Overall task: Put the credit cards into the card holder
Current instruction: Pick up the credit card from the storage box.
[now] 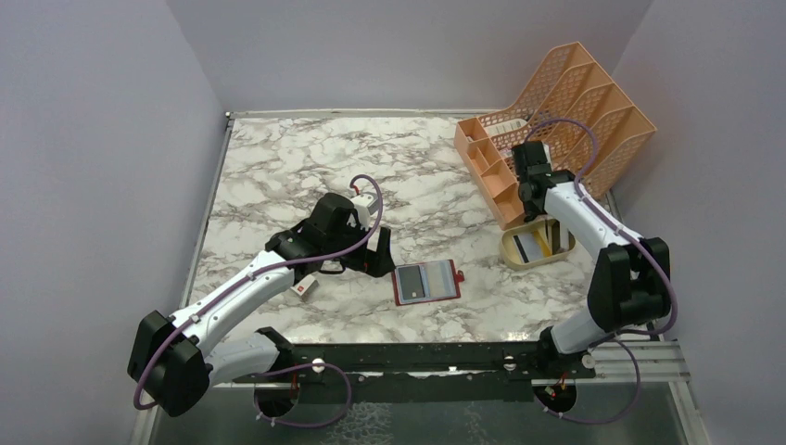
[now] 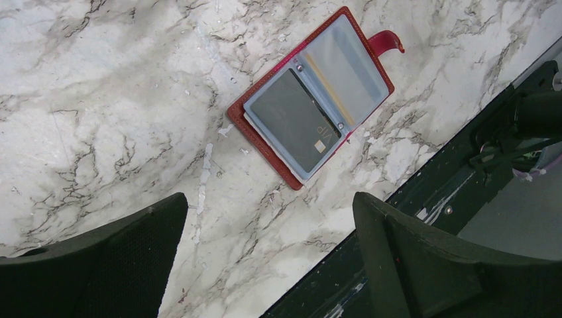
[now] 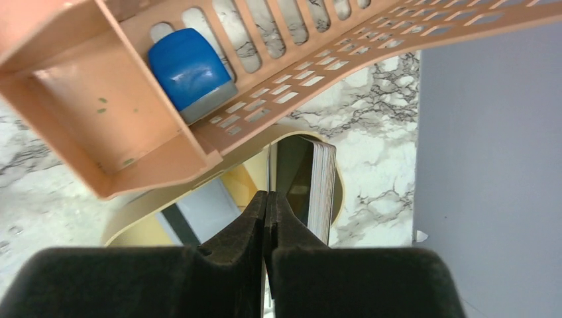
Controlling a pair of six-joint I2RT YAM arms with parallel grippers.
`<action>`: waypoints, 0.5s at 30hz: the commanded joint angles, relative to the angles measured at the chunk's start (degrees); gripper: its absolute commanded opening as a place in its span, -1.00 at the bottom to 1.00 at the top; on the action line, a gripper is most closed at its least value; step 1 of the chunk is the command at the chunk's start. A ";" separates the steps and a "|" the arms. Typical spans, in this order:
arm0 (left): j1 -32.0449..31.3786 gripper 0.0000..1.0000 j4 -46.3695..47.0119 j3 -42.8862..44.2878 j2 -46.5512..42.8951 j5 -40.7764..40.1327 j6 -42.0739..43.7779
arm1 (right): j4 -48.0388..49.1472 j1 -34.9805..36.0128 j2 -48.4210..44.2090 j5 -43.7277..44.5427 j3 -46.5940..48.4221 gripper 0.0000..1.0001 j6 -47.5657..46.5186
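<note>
Desk (image 1: 278,167): marble top, everything sits on it.

File rack (image 1: 593,102): orange mesh, far right corner, with a low compartment block on its front. 1 compartment holds a blue-capped item (image 3: 189,69).

My left hand (image 2: 270,202): released, jaws wide apart, nothing between them. It hovers over bare desk just left of the card holder, not touching it.

My right hand (image 3: 266,197): clenched, fingers pressed flat together, tips over the tray beside the rack's front block. A thin edge shows right at the tips; I cannot tell whether a card is pinched there.

Tray (image 1: 512,252): beige oval, tucked against the rack's near side.

Card holder (image 2: 308,99): dark red, lying open and flat near the front middle of the desk, snap tab out to the right in the top view. 1 dark card marked VIP (image 2: 291,122) sits in a clear sleeve.

Credit cards (image 3: 323,189): stack standing on edge in the tray, others lying flat there.

White box (image 1: 303,288): small, red mark, near my left arm.
</note>
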 commanded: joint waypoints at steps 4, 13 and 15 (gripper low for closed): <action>0.46 0.93 0.92 1.05 0.03 0.78 -0.51 | -12.99 -0.27 -4.54 -8.25 6.55 -0.98 5.75; 0.51 0.75 4.07 2.06 -0.71 5.19 -5.03 | -9.21 -0.30 -17.28 -33.53 7.16 -0.98 7.51; 0.49 0.69 6.01 2.28 -0.89 7.11 -6.95 | -6.89 -0.32 -19.34 -38.85 6.15 -0.98 7.96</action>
